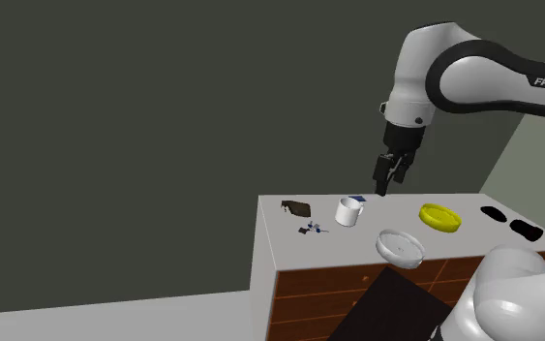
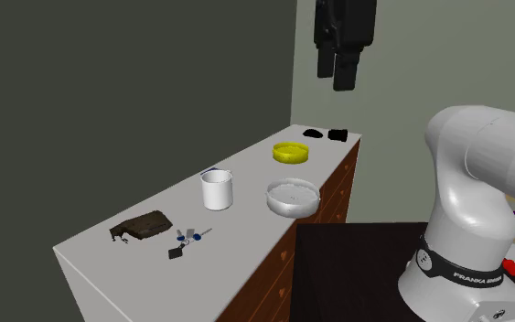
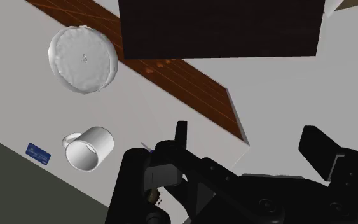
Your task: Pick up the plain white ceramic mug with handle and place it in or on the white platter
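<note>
A white mug (image 1: 348,210) (image 2: 217,189) stands upright on the light countertop (image 1: 285,247), its handle turned towards the wall side. In the wrist view the mug (image 3: 88,148) shows its open mouth, off to the side of my fingers. The white platter (image 1: 400,246) (image 2: 293,197) (image 3: 83,58) lies near the counter's front edge, a short way from the mug. My gripper (image 1: 388,176) (image 2: 336,69) (image 3: 247,143) hangs well above the counter, higher than the mug and slightly towards the yellow dish. Its fingers stand open and hold nothing.
A yellow dish (image 1: 439,217) (image 2: 291,152) sits beyond the platter, with two black items (image 1: 525,229) (image 2: 337,135) at the counter's end. A dark brown object (image 1: 296,207) (image 2: 142,226) and small scattered bits (image 1: 311,229) (image 2: 187,240) lie on the mug's other side. A blue card (image 3: 38,152) lies by the mug.
</note>
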{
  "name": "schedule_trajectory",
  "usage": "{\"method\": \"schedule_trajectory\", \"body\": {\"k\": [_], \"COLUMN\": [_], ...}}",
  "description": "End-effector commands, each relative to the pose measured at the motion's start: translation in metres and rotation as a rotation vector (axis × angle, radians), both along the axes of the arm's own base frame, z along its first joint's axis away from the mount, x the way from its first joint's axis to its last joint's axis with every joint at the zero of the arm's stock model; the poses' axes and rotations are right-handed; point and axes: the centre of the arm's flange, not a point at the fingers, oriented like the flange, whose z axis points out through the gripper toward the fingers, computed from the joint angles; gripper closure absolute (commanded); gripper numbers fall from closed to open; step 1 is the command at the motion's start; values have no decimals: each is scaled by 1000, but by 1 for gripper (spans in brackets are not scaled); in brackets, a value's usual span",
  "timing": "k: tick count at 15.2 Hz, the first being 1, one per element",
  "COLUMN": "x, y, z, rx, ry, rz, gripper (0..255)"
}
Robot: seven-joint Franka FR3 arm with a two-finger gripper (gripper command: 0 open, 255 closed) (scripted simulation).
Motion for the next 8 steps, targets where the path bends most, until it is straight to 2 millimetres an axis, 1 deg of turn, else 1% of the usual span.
{"method": "schedule_trajectory", "body": {"k": [1, 8], "x": [0, 43], "y": [0, -61], "z": [0, -56], "rx": [0, 11], "ry": [0, -1], "rz": [0, -12], "gripper": [0, 0]}}
